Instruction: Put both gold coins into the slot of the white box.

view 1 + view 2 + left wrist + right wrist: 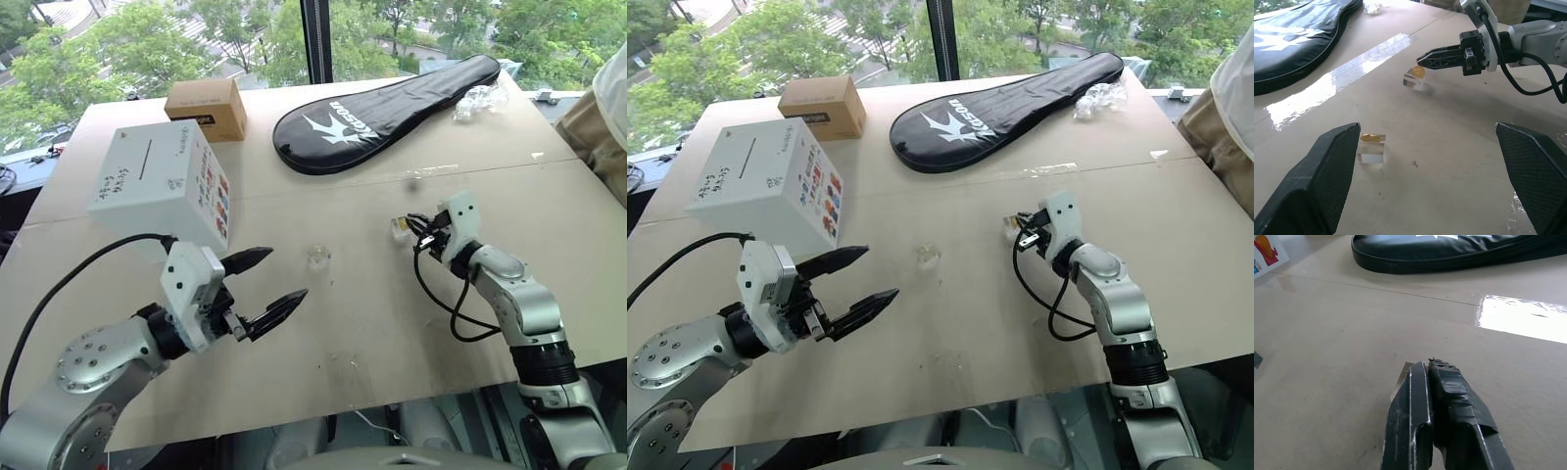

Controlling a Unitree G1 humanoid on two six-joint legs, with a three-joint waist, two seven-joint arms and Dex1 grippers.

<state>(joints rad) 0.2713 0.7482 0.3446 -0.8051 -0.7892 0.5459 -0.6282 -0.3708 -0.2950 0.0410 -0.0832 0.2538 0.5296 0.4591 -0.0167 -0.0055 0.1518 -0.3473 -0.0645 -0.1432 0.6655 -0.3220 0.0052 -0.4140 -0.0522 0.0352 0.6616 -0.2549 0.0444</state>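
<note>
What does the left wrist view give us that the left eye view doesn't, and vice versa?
Left wrist: the gold coins read as gold discs on clear casings, one between the open left jaws, the other at the tip of the shut right gripper. Left eye: white box, its slot, brown cardboard box, left gripper from above. Both: coins, right gripper, black racket case.
</note>
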